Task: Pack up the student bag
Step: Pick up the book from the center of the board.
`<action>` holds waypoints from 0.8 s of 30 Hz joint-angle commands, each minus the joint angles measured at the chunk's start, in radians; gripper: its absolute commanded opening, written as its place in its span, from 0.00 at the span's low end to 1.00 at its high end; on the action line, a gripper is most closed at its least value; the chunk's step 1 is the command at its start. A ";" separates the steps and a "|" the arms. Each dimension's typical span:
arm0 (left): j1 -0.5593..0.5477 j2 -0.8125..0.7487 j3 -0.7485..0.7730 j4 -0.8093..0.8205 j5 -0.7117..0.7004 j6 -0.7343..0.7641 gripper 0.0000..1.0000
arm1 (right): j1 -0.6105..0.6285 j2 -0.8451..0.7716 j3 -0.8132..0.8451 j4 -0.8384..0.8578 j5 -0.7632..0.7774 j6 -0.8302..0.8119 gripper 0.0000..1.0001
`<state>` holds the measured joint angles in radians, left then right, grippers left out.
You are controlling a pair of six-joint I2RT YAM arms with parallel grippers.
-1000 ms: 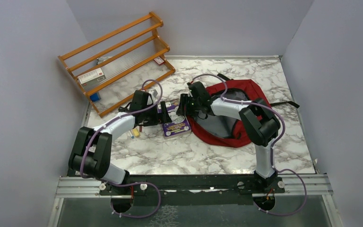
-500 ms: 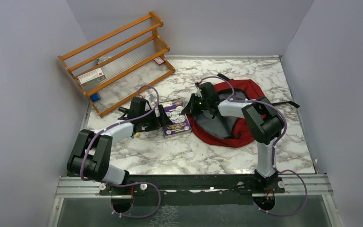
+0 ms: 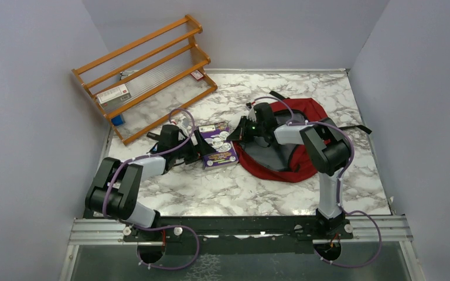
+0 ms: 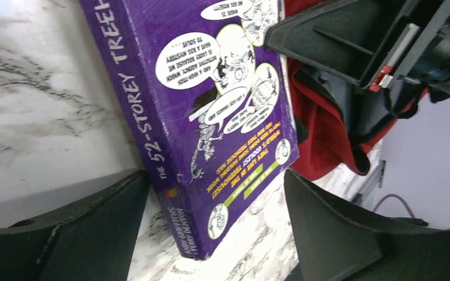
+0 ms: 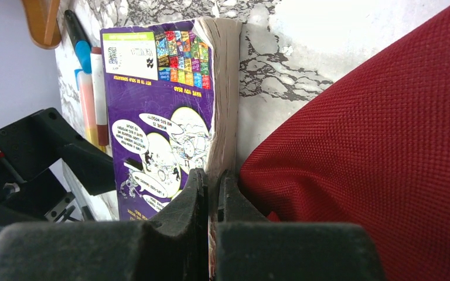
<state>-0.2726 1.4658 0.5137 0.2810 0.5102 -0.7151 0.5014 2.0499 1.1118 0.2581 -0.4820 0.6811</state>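
Observation:
The student bag [image 3: 304, 110] is dark red and lies open at the right of the table, showing its grey lining [image 3: 272, 153]. A purple paperback book [image 3: 218, 146] rests just left of it, lying flat on the table. My right gripper [image 3: 238, 135] is shut on the book's page edge [image 5: 225, 88], right beside the red bag fabric [image 5: 381, 146]. On the book's other side my left gripper [image 4: 217, 234] is open. The book's spine corner [image 4: 196, 234] sits between its fingers, with marble showing on both sides.
An orange wooden rack [image 3: 146, 73] with a few small items lies at the back left. Blue and red pens [image 5: 88, 88] lie on the marble beyond the book. Black bag straps [image 3: 351, 128] trail toward the right wall.
My right gripper has closed on the book's page edge and shifted right toward the bag. The book still lies flat. My left arm has drawn back slightly, still open.

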 commanded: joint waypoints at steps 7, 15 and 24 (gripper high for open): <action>0.004 0.087 -0.061 0.272 0.145 -0.091 0.73 | -0.026 0.094 -0.056 -0.164 0.040 -0.063 0.01; 0.004 0.137 -0.017 0.383 0.203 -0.107 0.49 | -0.025 0.091 -0.059 -0.151 0.019 -0.064 0.01; 0.014 0.098 0.029 0.381 0.207 -0.101 0.23 | -0.026 -0.032 -0.069 -0.134 0.002 -0.097 0.01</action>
<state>-0.2626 1.6047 0.4942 0.5598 0.6556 -0.8234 0.4801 2.0426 1.0904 0.2848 -0.5377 0.6754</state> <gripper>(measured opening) 0.287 0.049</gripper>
